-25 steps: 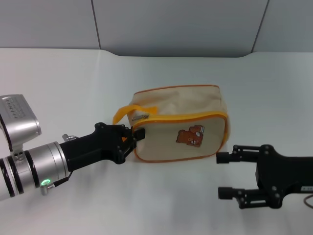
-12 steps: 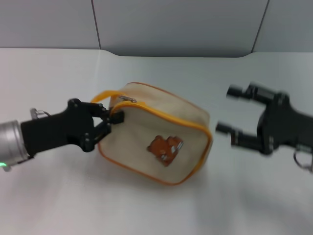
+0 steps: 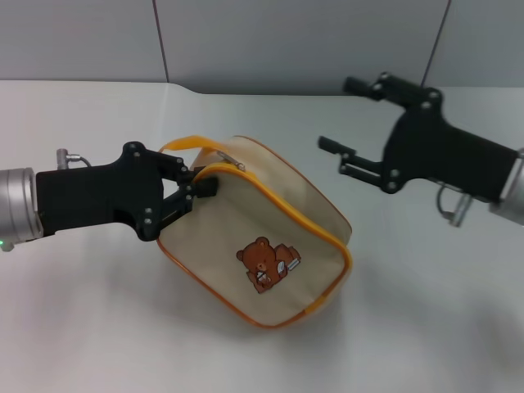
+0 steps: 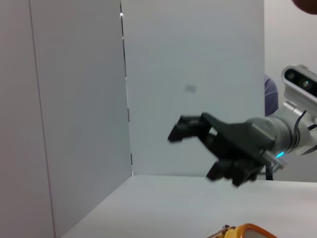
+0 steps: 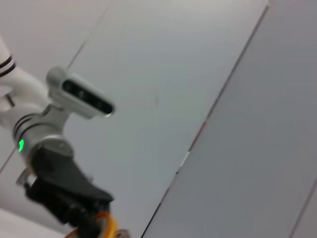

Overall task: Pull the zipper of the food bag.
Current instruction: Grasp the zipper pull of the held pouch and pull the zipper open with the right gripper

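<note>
The food bag (image 3: 282,221), beige with orange piping and a brown bear print (image 3: 266,266), lies tilted on the white table, its left end raised. My left gripper (image 3: 195,191) is shut on that left end, just below the orange strap loop (image 3: 184,147). The zipper's silver pull tab (image 3: 235,163) sits on the top line close to the left gripper's fingers. My right gripper (image 3: 344,115) is open and empty, held in the air to the back right of the bag. It also shows in the left wrist view (image 4: 195,151). The bag's orange edge (image 4: 250,230) shows there too.
The white table (image 3: 98,327) runs to grey wall panels (image 3: 286,41) at the back. The right wrist view shows my left arm (image 5: 59,163) against the wall panels, with a bit of the orange strap (image 5: 108,225) under it.
My left gripper has lifted and swung the bag's left end up and back, tilting the bag. My right gripper has risen from the front right to the back right.
</note>
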